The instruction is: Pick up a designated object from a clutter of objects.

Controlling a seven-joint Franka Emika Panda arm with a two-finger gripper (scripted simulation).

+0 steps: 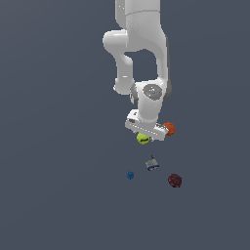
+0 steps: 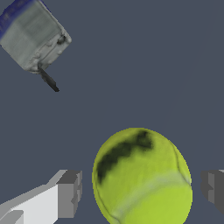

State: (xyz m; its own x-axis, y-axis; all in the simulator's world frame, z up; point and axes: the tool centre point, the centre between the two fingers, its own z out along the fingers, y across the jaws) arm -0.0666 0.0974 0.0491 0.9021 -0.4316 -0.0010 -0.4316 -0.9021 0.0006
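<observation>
Gripper (image 2: 141, 192) agape — astride yellow-green ball (image 2: 142, 177)

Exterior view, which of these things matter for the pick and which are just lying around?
Part of the job:
yellow-green ball
gripper, fingers either side of the ball, gaps showing in the wrist view

Just lying about:
orange ball
grey-and-blue blocky piece
blue lump
maroon bumpy ball
</observation>
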